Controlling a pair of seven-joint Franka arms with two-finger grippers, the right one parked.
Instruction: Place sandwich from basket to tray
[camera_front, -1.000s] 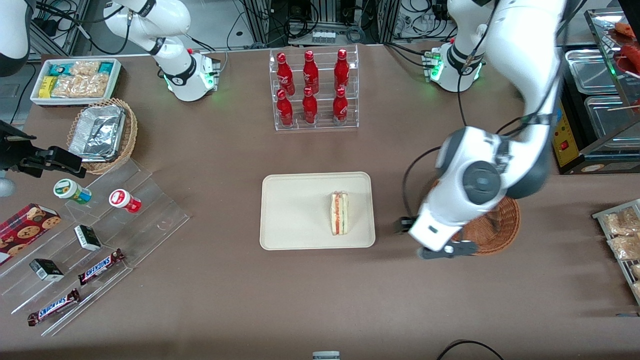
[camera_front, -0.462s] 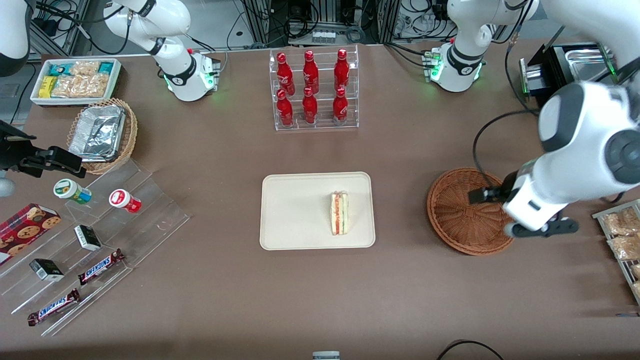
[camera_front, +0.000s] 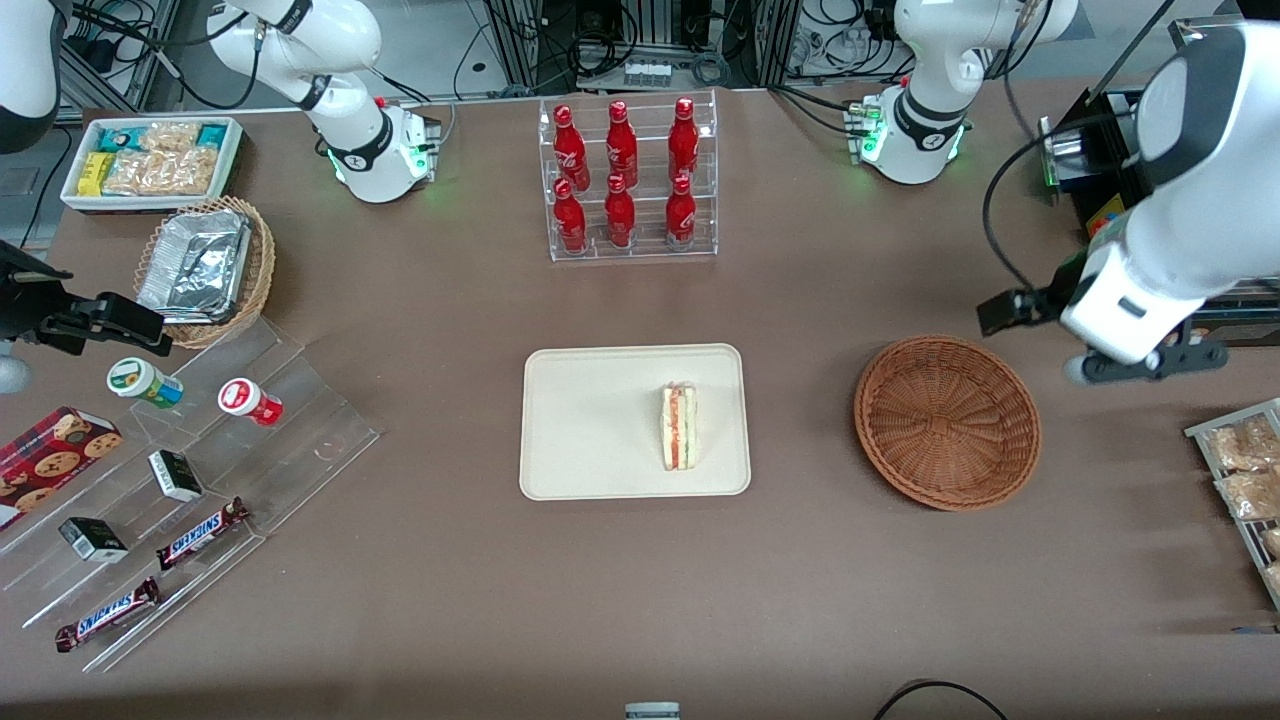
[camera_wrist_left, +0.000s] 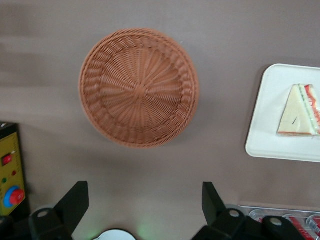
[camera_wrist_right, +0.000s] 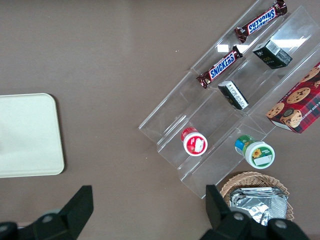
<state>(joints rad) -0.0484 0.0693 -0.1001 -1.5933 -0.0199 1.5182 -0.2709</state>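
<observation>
A reddish-brown weave is shown by the basket (camera_front: 947, 422). The tray (camera_front: 590, 420) is coloured cream; the sandwich (camera_front: 678, 427) is layered pale, red and green. The gripper (camera_wrist_left: 145, 207) is black.

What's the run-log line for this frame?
sandwich: on tray | basket: empty | gripper: open, holding nothing, above table beside basket

Sandwich (camera_front: 679, 427), pale triangular wedge with red and green filling, stands upright at the 3 o'clock side of the cream rectangular tray (camera_front: 590, 420). Round reddish-brown wicker basket (camera_front: 947, 421) is seen empty, apart from tray, toward working arm's end.

Gripper (camera_front: 1140, 366) is held above the table just beside the basket, fingers spread apart.
</observation>
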